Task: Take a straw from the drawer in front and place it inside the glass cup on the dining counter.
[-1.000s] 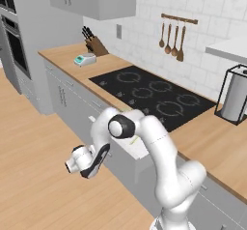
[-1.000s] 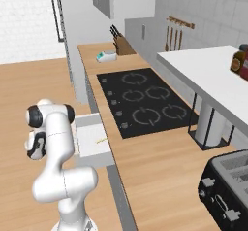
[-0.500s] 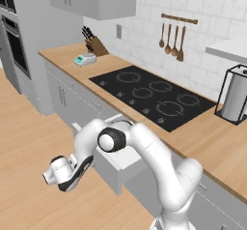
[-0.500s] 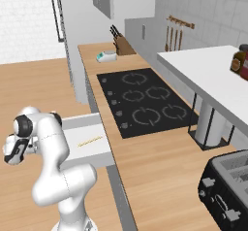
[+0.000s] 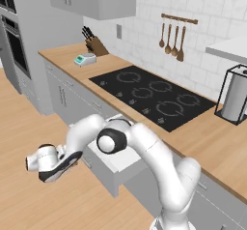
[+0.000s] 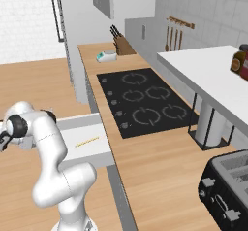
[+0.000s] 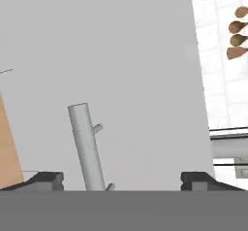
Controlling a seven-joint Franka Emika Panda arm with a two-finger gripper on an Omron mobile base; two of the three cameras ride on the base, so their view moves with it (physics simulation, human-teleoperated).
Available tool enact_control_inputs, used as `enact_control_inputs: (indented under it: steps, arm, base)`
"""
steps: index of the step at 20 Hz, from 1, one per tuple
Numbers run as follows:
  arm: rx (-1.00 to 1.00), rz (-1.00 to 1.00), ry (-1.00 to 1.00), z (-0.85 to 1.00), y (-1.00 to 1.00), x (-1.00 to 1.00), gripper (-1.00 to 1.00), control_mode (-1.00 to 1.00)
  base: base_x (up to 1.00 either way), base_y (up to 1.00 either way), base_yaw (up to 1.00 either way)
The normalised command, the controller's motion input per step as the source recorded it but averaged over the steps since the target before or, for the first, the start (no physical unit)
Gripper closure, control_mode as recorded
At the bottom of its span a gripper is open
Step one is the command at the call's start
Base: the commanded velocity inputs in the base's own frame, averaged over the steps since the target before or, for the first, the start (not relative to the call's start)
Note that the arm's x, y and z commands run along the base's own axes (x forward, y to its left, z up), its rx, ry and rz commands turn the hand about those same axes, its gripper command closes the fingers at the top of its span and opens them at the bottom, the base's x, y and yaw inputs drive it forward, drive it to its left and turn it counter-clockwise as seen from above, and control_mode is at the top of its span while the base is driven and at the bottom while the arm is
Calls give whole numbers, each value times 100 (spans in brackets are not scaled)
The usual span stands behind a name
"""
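A black cooktop (image 5: 153, 94) sits inset in the middle of the wooden bench (image 5: 212, 142). At the bench's far end, a knife block (image 5: 95, 43) stands against the wall with a small teal scale (image 5: 85, 59) just beside it. Wooden utensils (image 5: 171, 42) hang on the tiled wall. A paper-towel holder (image 5: 236, 96) stands toward the near end; a dark toaster (image 6: 228, 189) sits nearest.

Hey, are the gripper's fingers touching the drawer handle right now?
Apart. In the hand view the fingers stand wide on either side of the drawer handle, with grey drawer front showing between each and the bar.
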Motion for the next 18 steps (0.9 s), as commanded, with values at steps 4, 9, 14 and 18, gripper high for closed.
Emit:
enact_control_inputs:
  steps: [4,9,14,18]
  arm:
    - [45,1,22,90,-12,-40,-100,-100]
    - [30,0,0,95,-86,-52,-100,-100]
    - [29,1,0,49,-100,-4,-100,-100]
    - [32,5,6,3,-98,28,-100,-100]
  base:
    - [0,0,0]
    - [0,0,0]
    - [0,0,0]
    - [0,0,0]
